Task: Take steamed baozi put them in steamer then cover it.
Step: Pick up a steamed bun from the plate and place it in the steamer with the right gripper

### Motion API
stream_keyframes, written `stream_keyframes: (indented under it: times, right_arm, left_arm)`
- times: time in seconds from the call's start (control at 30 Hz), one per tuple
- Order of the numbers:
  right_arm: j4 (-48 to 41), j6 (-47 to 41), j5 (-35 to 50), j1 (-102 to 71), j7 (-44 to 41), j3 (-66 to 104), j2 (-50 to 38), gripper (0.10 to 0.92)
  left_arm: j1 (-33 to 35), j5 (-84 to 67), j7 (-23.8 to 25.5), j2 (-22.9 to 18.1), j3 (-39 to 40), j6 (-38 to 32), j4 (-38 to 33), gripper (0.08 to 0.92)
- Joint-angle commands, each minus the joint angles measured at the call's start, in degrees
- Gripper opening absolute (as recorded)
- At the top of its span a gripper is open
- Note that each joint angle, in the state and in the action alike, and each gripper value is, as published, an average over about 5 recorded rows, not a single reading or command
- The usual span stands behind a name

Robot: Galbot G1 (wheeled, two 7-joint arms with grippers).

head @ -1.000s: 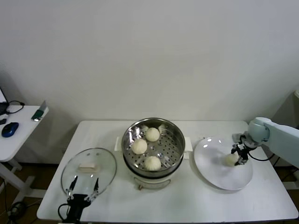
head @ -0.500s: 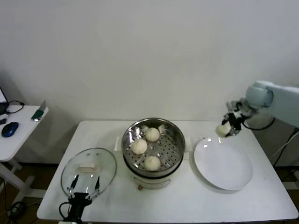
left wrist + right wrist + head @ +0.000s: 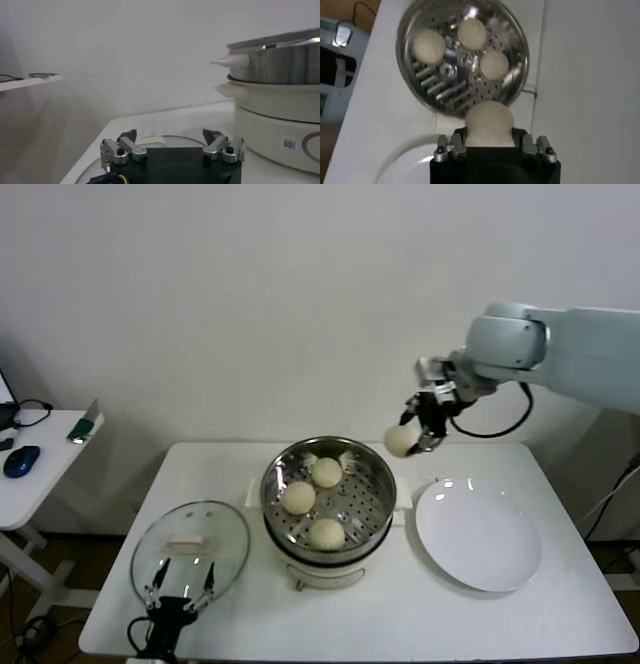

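Moved: right claw (image 3: 420, 434), clamping fourth baozi (image 3: 400, 441), from plate (image 3: 478, 534) toward steamer (image 3: 328, 484) (three inside); left claw (image 3: 178, 589) idle, wide.

The right gripper (image 3: 420, 434) now carries the fourth baozi (image 3: 401, 441) high in the air, up off the white plate (image 3: 478, 534) and across to just beside the steamer (image 3: 328, 489) rim; the plate lies bare.

Right gripper (image 3: 421, 433) raised, jaws clamped.
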Motion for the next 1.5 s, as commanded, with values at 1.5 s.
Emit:
stream_keyframes:
  times: [1.5]
  right_arm:
    - [-1.97, -6.92, -1.4, -17.88, 9.32, 6.71, 6.96, 0.82]
  left_arm:
    - [-0.88, -0.34, 0.02, -0.14, -0.22, 0.05, 0.29, 0.823]
